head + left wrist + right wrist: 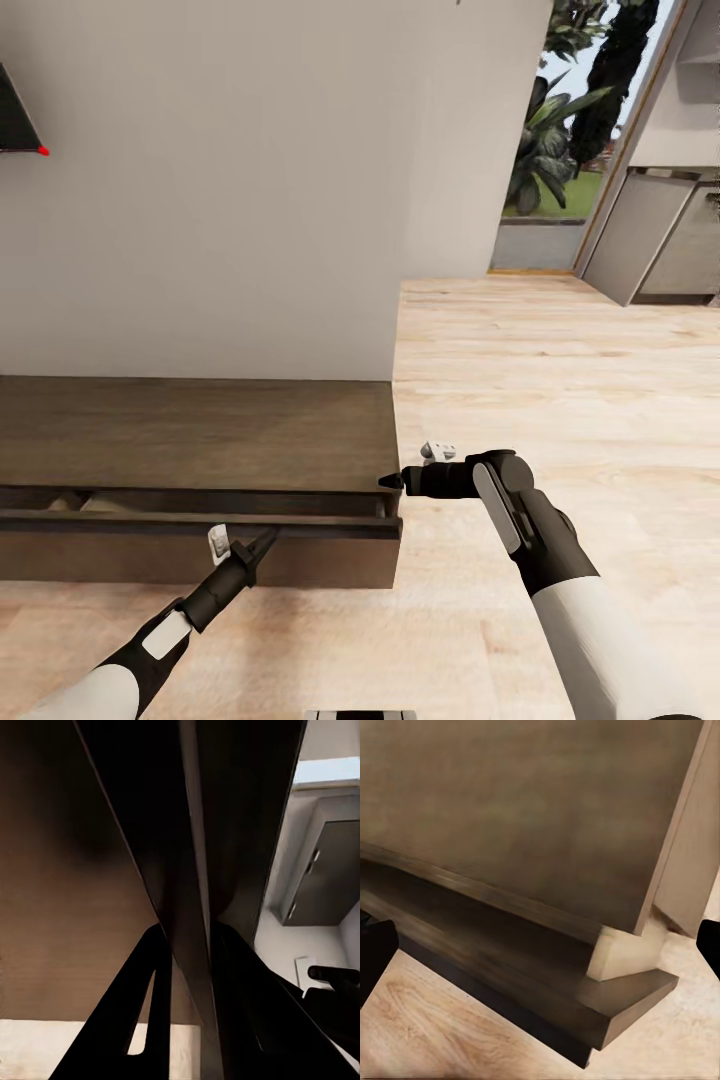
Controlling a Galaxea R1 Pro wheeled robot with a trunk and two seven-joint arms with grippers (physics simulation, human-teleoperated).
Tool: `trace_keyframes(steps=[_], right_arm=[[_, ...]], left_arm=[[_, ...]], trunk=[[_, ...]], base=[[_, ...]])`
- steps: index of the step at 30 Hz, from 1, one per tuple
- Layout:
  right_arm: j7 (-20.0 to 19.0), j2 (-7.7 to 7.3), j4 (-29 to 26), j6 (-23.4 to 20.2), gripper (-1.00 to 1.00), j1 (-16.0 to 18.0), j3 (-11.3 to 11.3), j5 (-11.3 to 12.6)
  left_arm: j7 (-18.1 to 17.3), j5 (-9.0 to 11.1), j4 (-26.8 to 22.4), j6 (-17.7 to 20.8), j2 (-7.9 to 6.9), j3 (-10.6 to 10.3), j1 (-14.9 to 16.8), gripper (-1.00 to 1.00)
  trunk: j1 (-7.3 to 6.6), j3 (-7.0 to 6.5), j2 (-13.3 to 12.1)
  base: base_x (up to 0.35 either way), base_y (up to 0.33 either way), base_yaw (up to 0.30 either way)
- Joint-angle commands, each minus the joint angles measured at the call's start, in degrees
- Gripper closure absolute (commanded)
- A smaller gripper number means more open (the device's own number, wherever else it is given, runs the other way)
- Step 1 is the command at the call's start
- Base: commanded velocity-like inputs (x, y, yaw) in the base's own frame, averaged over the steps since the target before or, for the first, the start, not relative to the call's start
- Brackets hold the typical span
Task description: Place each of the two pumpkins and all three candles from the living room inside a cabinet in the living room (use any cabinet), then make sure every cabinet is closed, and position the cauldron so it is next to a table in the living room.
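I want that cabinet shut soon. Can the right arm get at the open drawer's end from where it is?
Probably yes: the right gripper sits beside the cabinet at the pulled-out drawer's corner, with nothing between them.

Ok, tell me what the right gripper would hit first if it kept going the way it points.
Probably the end of the cabinet: the right gripper points leftward at its corner, near the pulled-out front panel. Depth is unclear, so it may already be touching.
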State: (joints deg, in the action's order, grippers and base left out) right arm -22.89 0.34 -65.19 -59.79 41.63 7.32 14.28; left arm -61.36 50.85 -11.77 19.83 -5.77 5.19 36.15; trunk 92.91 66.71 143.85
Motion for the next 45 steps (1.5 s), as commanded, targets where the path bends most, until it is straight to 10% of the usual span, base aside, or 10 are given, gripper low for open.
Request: trace_keyframes(steps=[1,45], right_arm=[[-0.3,0.01,0.0,-0.2,-1.0,0.0,0.0,-0.2],[-0.3,0.01,-0.1,-0.2,-1.0,0.0,0.0,-0.2]], left_arm=[[0.3,-0.7,0.1,-0.2,-0.03,1.0,0.0,1.0],[0.4,-0.7,0.1,-0.3,-0.03,1.0,0.0,1.0]], trunk=[[-0.02,0.06,0.0],[-0.02,0.06,0.0]], base=[[-0.194,0.0,0.0],[-0.121,0.0,0.0]])
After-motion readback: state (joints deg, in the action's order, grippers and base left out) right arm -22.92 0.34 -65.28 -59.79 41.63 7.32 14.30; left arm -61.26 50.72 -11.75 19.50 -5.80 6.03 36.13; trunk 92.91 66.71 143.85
